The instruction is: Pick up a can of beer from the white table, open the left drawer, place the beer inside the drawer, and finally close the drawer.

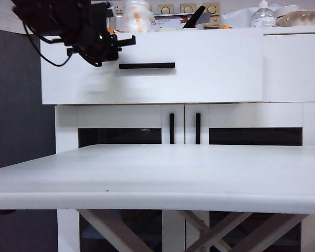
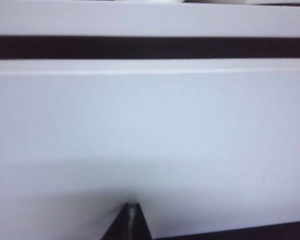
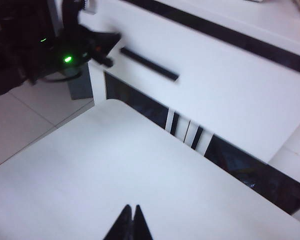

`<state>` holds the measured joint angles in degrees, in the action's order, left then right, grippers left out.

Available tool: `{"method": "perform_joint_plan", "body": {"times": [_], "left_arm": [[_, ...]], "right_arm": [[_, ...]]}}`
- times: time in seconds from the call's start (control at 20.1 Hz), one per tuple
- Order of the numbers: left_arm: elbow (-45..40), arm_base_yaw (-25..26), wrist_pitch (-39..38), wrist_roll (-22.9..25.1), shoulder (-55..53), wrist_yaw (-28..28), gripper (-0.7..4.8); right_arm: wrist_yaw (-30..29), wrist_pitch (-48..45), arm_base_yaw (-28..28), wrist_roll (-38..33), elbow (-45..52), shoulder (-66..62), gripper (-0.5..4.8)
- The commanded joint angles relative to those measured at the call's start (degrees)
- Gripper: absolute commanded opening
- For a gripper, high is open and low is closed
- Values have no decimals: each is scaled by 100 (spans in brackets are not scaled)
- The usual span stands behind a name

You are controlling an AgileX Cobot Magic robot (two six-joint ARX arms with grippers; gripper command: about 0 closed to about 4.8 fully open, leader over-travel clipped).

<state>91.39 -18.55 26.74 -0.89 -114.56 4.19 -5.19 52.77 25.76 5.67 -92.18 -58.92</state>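
— Where are our two pincers?

— Our left pincer (image 1: 127, 41) is up high, in front of the wide white flat drawer front (image 1: 210, 79), just beside the left end of its black bar handle (image 1: 147, 65). Its two tips are pressed together and it holds nothing. In the left wrist view we see the clenched tips (image 2: 132, 220) very close to the white front (image 2: 150, 130).

— And the right one?

— Our right pincer (image 3: 130, 222) hangs over the big plain white bench (image 3: 115, 175), well apart from the drawer. It is clenched too, and empty.

— Which way does the drawer lie?

— Its long side runs flat, from left to right, and the black handle runs the same way, at the middle of the front. The front faces us. The drawer front stands out toward us past the narrower white front (image 1: 294, 68) beside it.

— Do we see the beer can?

— No. We cannot see it on the bench (image 1: 157, 173), and neither pincer has it. We cannot tell where it is.

— What else is there?

— Under the drawer are two cabinet doors with upright black handles (image 1: 171, 128). On top of the cabinet stands a clear plastic bottle (image 1: 263, 16), among other small things.
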Motion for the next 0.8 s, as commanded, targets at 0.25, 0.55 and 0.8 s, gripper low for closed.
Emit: {"method": "perform_joint_plan", "body": {"times": [0.25,0.55,0.8], "left_arm": [[1086,282,-400,4,-658,-201,-6],[1193,387,-424,7,-763,-210,-6],[1541,463,-800,48,-763,-310,-6]], "right_arm": [[-7,13,2,-7,-22,59,-5],[-2,-2,2,-7,-22,57,-5],[-2,-31,2,-7,-22,59,-5]]}}
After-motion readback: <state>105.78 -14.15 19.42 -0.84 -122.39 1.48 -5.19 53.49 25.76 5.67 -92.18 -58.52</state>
